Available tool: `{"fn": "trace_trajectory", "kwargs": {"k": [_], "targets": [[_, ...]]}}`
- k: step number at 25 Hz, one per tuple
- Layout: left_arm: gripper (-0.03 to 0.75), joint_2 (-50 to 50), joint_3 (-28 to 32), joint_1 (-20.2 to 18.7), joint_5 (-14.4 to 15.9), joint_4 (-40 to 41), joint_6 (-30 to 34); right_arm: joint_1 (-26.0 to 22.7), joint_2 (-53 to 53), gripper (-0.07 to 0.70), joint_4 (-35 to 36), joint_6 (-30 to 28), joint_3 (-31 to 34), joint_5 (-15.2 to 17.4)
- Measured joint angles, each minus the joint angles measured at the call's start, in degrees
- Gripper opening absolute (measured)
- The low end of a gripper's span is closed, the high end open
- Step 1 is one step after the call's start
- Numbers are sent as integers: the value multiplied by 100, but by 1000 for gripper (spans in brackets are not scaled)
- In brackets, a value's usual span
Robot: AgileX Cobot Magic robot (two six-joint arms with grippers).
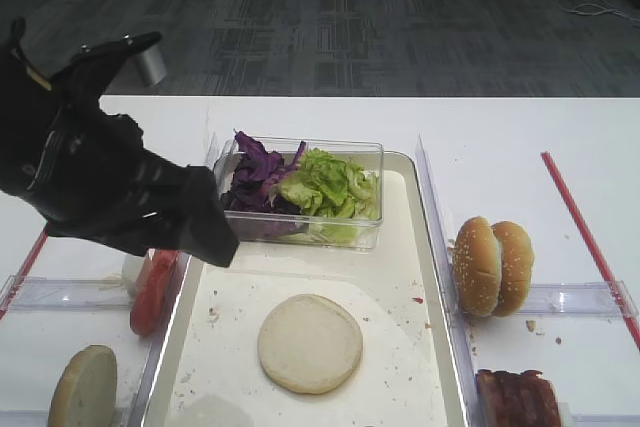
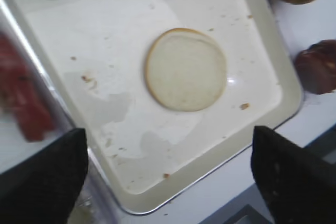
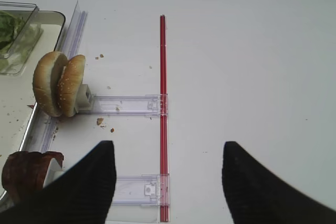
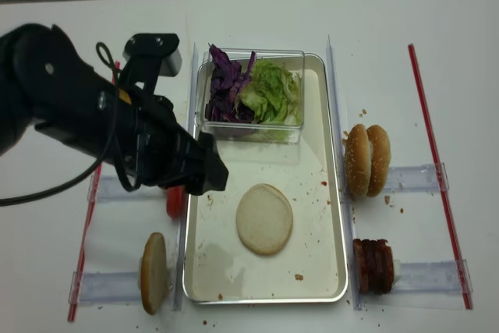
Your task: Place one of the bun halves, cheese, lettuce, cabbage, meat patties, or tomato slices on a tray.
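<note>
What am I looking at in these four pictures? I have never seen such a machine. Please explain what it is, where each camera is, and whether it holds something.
It is a robot with two black arms at a white table. Two pictures look down from above; the other two come from cameras mounted on each arm's wrist, so the dark shapes at their bottom edge are gripper fingers.

The left gripper is open over the edge of the cream tray and holds nothing. The right gripper is also open and empty, above bare table.

On the tray lies a flat bun half, and a clear box holds purple cabbage and green lettuce. Beside the tray stand sesame buns, meat patties, tomato slices and another bun half.
</note>
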Motion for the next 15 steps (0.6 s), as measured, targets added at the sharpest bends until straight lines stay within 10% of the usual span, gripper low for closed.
{"fn": "trace_trajectory", "kwargs": {"k": [15], "targets": [[613,0,0,0,682,2664,-1724,0,0,482,0,-10,0,0]]}}
